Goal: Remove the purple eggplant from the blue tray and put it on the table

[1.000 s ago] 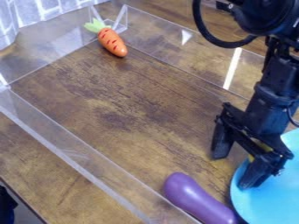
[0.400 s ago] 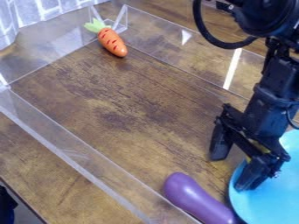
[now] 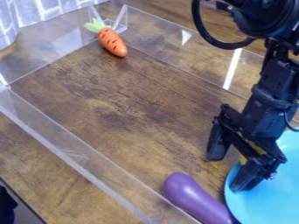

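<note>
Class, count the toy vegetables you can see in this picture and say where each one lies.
2. The orange carrot lies on the table at the far end; the purple eggplant lies at the blue tray's near edge. Others may be out of frame.

1. Orange carrot (image 3: 111, 41) with a green top, lying far back at upper left, green end pointing up and away.
2. Clear acrylic walls (image 3: 70, 144), low, running diagonally across the near side and along the far edge.
3. Pale brick-patterned material (image 3: 41, 10) at the top left corner, behind the far wall, too cropped to identify.
</note>
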